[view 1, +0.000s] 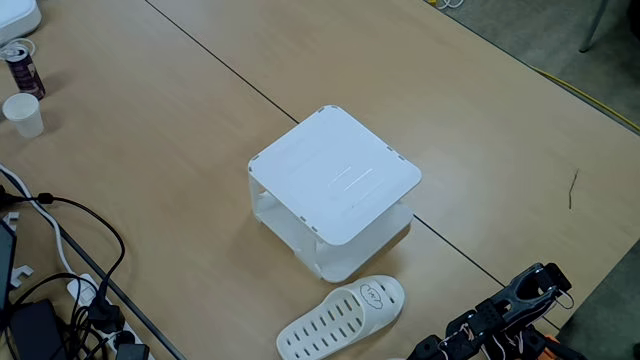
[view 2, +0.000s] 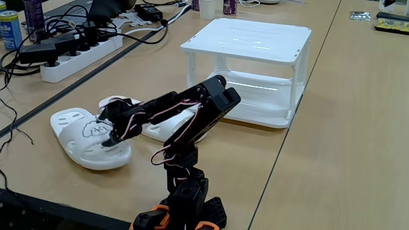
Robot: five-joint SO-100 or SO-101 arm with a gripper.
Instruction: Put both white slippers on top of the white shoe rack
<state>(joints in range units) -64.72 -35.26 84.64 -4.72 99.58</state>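
Observation:
The white shoe rack (view 1: 335, 180) stands mid-table, its flat top bare; in the other fixed view the rack (view 2: 249, 41) is behind the arm. One white slipper (view 1: 340, 318) lies in front of the rack. From the side, two white slippers lie on the table: one at the left (view 2: 77, 137), the other (view 2: 156, 130) partly hidden behind the arm. My gripper (view 2: 110, 134) reaches left and sits low over the strap of the left slipper. The jaws are partly open, but I cannot make out whether they are moving.
A white power strip (view 2: 77, 54) with black plugs and cables lies along the table's left side. A can (view 1: 22, 68) and a paper cup (view 1: 24, 114) stand far left. The arm's base (view 2: 185, 204) sits at the near table edge.

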